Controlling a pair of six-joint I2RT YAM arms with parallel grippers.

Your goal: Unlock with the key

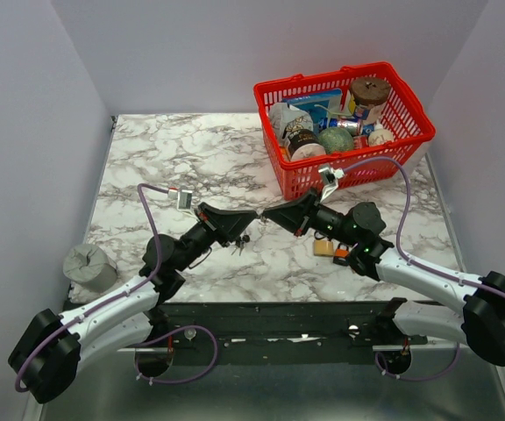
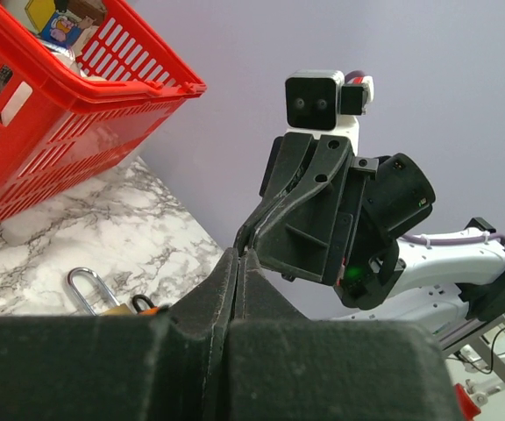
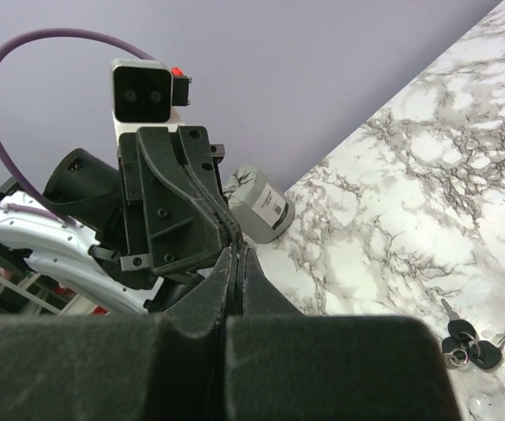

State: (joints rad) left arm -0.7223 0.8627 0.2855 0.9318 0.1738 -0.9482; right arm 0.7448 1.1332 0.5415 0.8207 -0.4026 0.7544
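hovering tip to tip, left gripper [image 1: 253, 215] and right gripper [image 1: 267, 213] both pinch a small metal thing; keys [image 3: 472, 338] lie ungrasped; tips may collide.

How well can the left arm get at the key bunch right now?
Probably yes. The key bunch lies bare on the marble table close by the left gripper, nothing covering it. That gripper is shut, tip to tip with the right gripper, so it must open first.
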